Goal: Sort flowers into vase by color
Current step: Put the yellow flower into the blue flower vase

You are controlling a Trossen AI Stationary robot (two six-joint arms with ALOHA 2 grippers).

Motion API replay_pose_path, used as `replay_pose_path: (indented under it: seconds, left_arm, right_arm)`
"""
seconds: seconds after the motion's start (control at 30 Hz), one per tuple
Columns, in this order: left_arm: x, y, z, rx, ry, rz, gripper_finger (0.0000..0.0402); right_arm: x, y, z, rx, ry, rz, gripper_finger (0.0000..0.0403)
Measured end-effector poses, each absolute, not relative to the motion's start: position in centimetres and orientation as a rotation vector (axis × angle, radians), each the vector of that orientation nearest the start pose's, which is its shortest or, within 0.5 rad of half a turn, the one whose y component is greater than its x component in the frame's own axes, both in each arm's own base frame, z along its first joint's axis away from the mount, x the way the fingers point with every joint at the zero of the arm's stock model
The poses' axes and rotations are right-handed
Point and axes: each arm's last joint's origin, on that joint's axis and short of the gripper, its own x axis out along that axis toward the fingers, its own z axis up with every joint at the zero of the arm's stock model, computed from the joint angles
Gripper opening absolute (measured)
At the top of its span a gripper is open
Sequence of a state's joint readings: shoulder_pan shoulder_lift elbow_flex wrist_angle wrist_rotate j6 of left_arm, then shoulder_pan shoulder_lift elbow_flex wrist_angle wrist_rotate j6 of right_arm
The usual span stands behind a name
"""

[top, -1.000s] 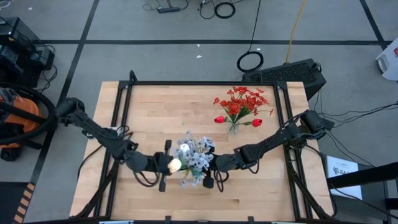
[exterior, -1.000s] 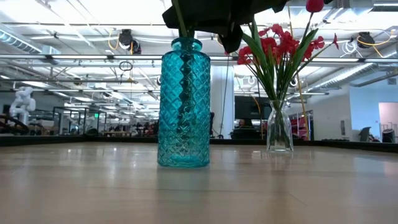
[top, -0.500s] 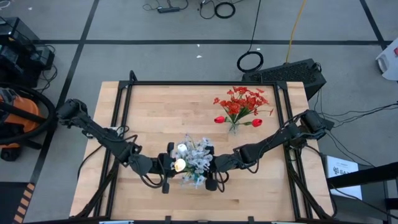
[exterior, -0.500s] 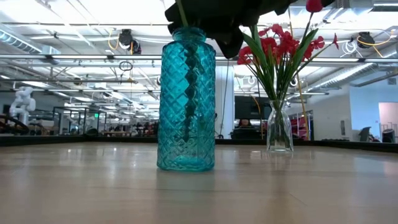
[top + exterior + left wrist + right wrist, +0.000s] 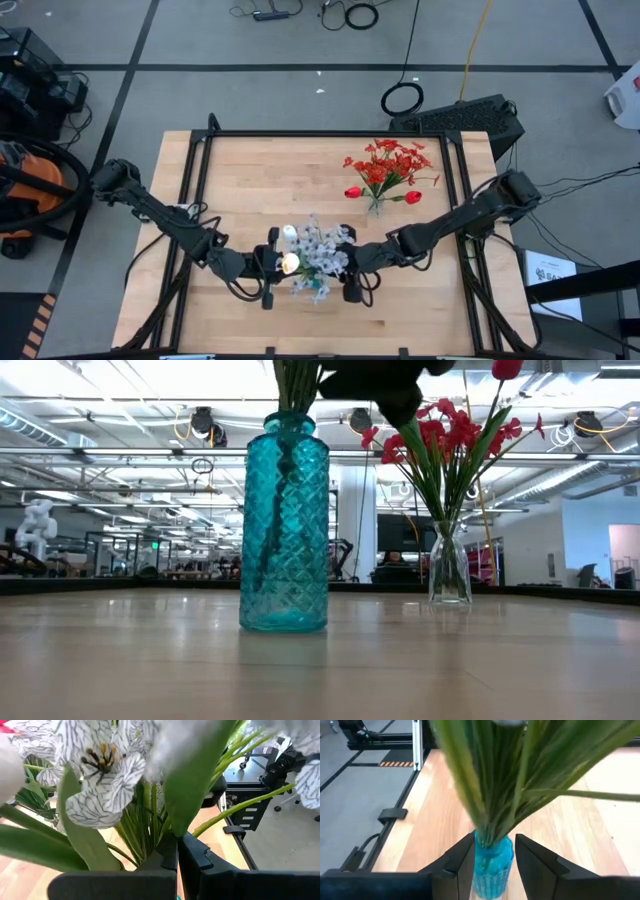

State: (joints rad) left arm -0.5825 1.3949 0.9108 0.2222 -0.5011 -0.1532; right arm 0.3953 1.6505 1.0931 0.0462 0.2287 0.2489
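Above and beside the blue vase's neck, the right claw (image 5: 494, 857) is standing parted. The left claw (image 5: 176, 851) is pinching the white flowers (image 5: 315, 255) at their stems; these look light and springy, best gripped low on the stalks.

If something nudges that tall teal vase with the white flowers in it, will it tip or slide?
The teal glass vase looks tall and narrow with a flat base, so it is probably apter to tip than roll. The white flowers spread wide above its neck, likely making it top-heavy. Glass may slide on the smooth wooden table.

high: overhead | low: table-level | wrists: close | shared: blue vase (image 5: 285, 525)
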Motion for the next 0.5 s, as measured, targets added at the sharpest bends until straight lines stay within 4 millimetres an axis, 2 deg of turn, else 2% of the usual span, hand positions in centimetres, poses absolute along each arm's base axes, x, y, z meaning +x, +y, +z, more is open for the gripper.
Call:
replay_pose_path:
  seconds: [0.5]
  left_arm:
    - [26.6,-15.5,26.8,-0.152,0.32,-0.01,0.0]
  right_arm:
    - [32.7,14.5,24.3,0.07,0.556,0.129,0.0132]
